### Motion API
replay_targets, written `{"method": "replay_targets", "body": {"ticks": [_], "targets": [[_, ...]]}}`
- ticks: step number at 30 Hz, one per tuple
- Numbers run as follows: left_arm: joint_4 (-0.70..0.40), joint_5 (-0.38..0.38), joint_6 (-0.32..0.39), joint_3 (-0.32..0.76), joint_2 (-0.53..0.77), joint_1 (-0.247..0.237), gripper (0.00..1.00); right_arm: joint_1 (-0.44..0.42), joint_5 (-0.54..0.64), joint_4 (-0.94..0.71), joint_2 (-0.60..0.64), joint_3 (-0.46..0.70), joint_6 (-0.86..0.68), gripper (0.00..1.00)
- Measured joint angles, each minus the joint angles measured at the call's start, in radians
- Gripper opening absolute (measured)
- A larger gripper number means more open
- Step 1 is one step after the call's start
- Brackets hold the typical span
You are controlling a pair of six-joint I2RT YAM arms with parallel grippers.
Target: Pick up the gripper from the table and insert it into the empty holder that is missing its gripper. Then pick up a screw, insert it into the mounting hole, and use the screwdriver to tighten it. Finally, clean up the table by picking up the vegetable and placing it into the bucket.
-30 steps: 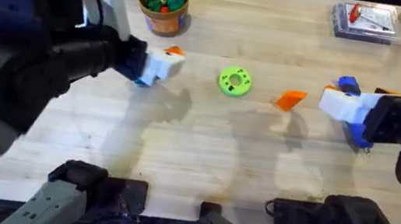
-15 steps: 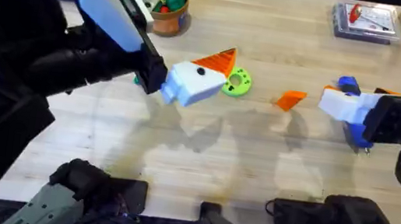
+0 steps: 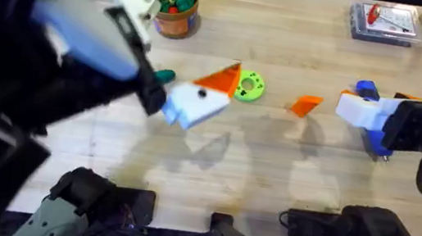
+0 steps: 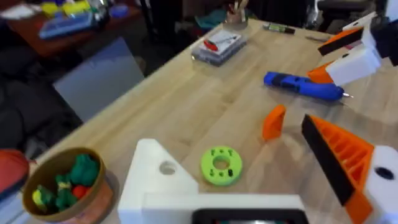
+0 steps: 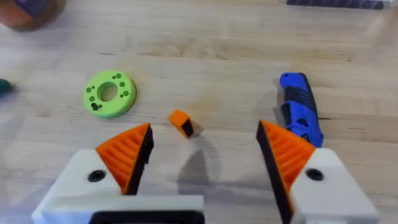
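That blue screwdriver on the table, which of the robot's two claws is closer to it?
The right. The right gripper hovers right beside the screwdriver; the left gripper hangs near the table's middle, beside the green disc.

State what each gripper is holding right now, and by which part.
Nothing is held. The right gripper is open above the bare table, with the loose orange gripper lying beyond it. The left gripper is open and empty too.

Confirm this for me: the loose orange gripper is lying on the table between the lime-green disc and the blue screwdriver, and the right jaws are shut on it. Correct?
Not quite. The orange gripper does lie on the table between the lime-green disc and the blue screwdriver, but the right gripper stands with its jaws open, holding nothing. The right wrist view shows the wedge lying free beyond them.
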Motion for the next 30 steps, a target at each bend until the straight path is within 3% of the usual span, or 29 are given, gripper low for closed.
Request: {"method": "replay_targets", "body": {"ticks": [4,10,14,21,30], "targets": [[0.137,-0.002,-0.002,-0.164,-0.177,0.007,0.985,0.000,0.000,0.000,0.000,0.000,0.000,0.994],[0.395,0.005,-0.073,-0.458,-0.387,0.034,0.985,0.000,0.000,0.000,0.000,0.000,0.000,0.994],[0.464,0.017,-0.107,-0.588,-0.475,0.035,0.985,0.000,0.000,0.000,0.000,0.000,0.000,0.994],[0.440,0.030,-0.145,-0.648,-0.563,0.035,0.985,0.000,0.000,0.000,0.000,0.000,0.000,0.994],[0.237,0.103,-0.155,-0.650,-0.566,0.041,0.985,0.000,0.000,0.000,0.000,0.000,0.000,0.994]]}}
